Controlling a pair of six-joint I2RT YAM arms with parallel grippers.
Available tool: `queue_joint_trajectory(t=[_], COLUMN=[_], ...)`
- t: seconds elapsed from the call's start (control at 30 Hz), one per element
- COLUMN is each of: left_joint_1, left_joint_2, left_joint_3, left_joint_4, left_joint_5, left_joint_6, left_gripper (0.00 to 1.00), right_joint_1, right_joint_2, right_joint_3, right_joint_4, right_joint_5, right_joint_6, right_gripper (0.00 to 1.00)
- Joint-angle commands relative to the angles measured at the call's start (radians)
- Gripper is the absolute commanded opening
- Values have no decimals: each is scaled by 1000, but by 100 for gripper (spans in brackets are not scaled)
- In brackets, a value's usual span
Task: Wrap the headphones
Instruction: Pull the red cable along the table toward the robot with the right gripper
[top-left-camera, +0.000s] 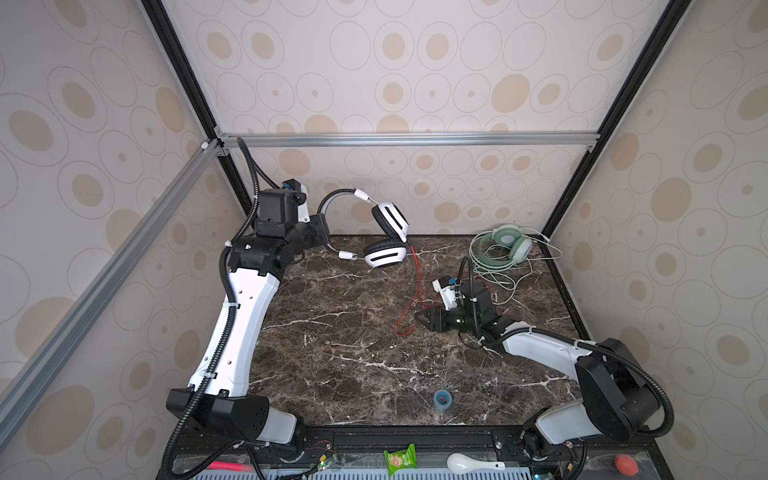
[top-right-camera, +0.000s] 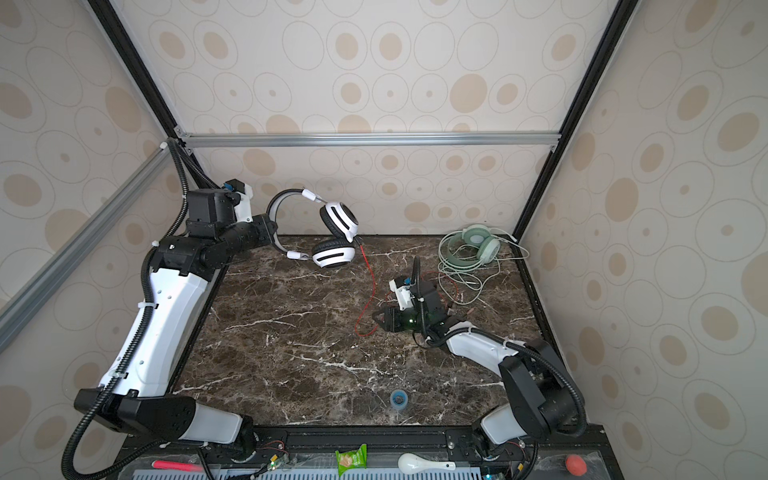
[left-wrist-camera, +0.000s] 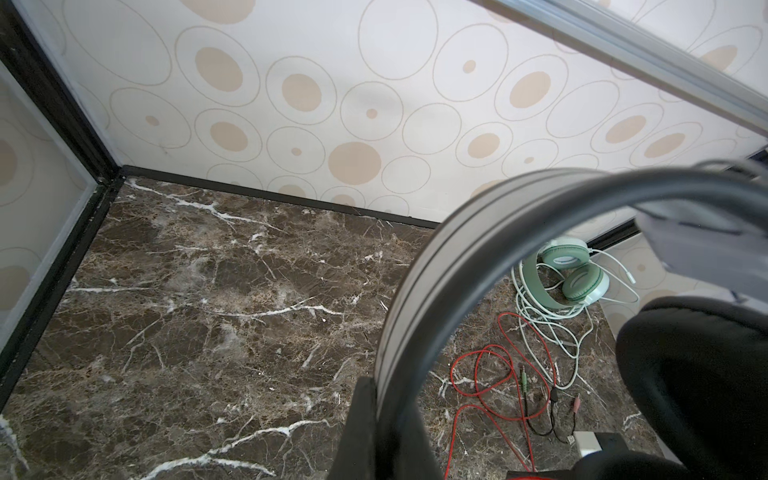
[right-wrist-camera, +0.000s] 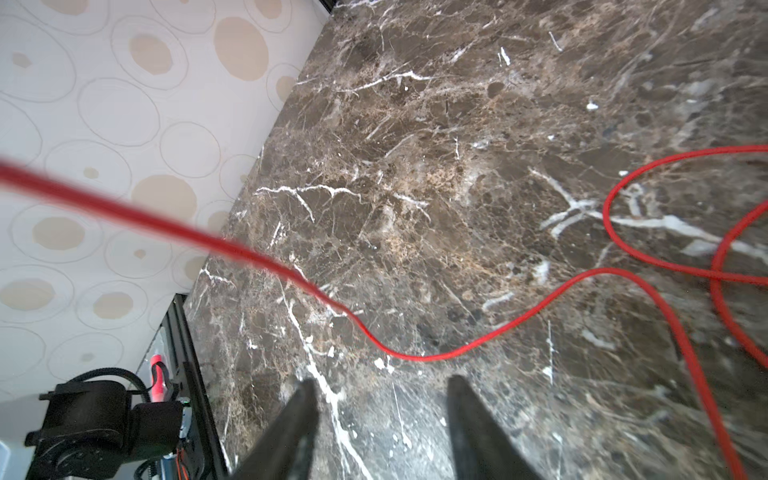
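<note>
Holding the white headphones (top-left-camera: 386, 253) by the grey headband, the left gripper (top-left-camera: 323, 226) was clamped shut on them and held them lifted above the counter (top-left-camera: 332, 353) near its far left corner in both top views. Their red cord (top-left-camera: 417, 274) hung down to loose loops mid-counter. There the right gripper (top-left-camera: 420, 318) lay low, jaws parted and empty. The mint green headphones (top-left-camera: 509, 241) sat in the far right corner, their pale cord spilling toward the red loops.

In the left wrist view the two cords overlapped, so pulling the red one could probably drag or snag the green one.

In the right wrist view the cord lay flat on the stone just ahead of the open fingers. A closing could likely miss it or scrape the counter, and a hard tug might twist the headband out of the clamp.
</note>
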Motion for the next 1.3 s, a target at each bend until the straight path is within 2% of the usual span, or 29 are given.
queue_joint_trajectory(t=[0.0, 0.1, 0.23, 0.33, 0.53, 0.83, 0.97, 1.13, 1.27], left_joint_1=[9, 18, 30, 42, 48, 51, 51, 51, 51], left_joint_2=[-58, -43, -16, -13, -33, -92, -98, -108, -126], left_joint_3=[-7, -5, 22, 2, -45, -152, -152, -164, -205], left_joint_4=[81, 77, 51, 55, 64, 117, 108, 106, 128], left_joint_5=[35, 59, 65, 77, 68, 51, 41, 37, 52], left_joint_6=[-45, -55, -63, -85, -99, -115, -94, -83, -90], left_gripper=[0, 0, 0, 0, 0, 0, 0, 0, 0], right_joint_1=[5, 9, 22, 25, -4, -50, -85, -86, -86], right_joint_2=[-30, -44, -22, 37, 70, 107, 190, 260, 332], right_joint_3=[59, 94, 95, 123, 128, 202, 276, 322, 374], right_joint_4=[-204, -269, -270, -308, -283, -447, -529, -537, -545], right_joint_5=[29, 23, 17, 74, 145, 376, 362, 340, 312], right_joint_6=[-167, -270, -390, -445, -387, -373, -393, -408, -386], right_gripper=[78, 84, 85, 84, 84, 84, 83, 79, 68])
